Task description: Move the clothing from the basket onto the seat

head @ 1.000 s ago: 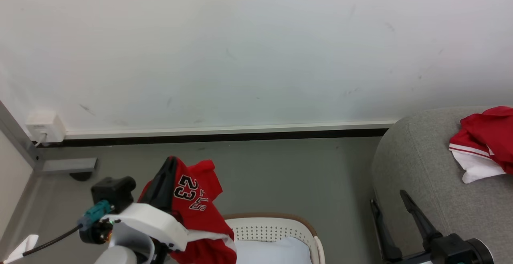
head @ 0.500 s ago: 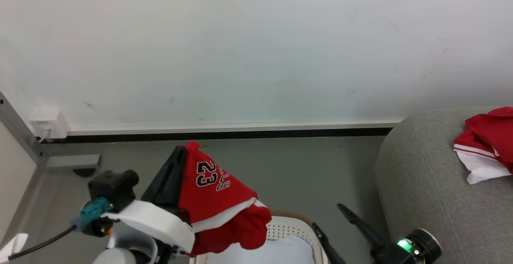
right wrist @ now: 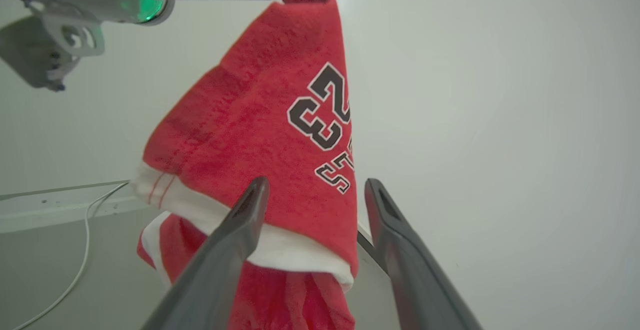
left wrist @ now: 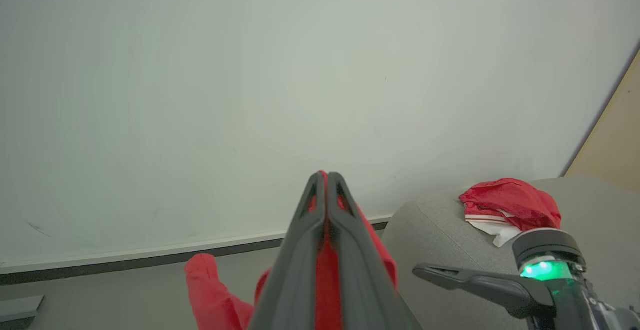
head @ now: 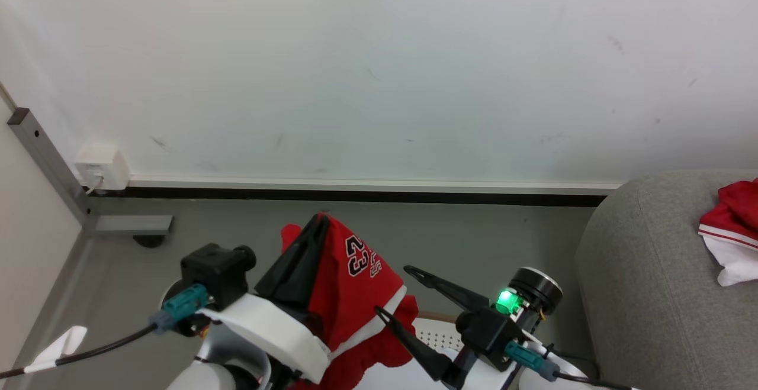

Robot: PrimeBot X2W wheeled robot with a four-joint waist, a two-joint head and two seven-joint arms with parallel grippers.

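The clothing [head: 355,277], a red jersey with white trim and a 23 print, hangs in the air from my left gripper [head: 321,218], which is shut on its top edge. The left wrist view has red cloth [left wrist: 327,265] pinched between the shut fingers [left wrist: 325,176]. My right gripper [head: 395,290] stands open just right of the jersey's white hem; in its wrist view the clothing [right wrist: 260,134] hangs in front of the spread gripper [right wrist: 316,186]. A small part of the basket [head: 437,338] shows below both grippers. The grey seat [head: 651,295] is at the right.
Another red and white garment [head: 731,227] lies on the seat, also in the left wrist view as the garment [left wrist: 510,210]. A pale wall with a skirting rises behind grey floor. A wall socket box [head: 102,166] and a metal post [head: 50,153] stand at the left.
The head camera has shifted. My left gripper has lifted the jersey higher and to the right. My right gripper has swung in from the lower right to beside the jersey.
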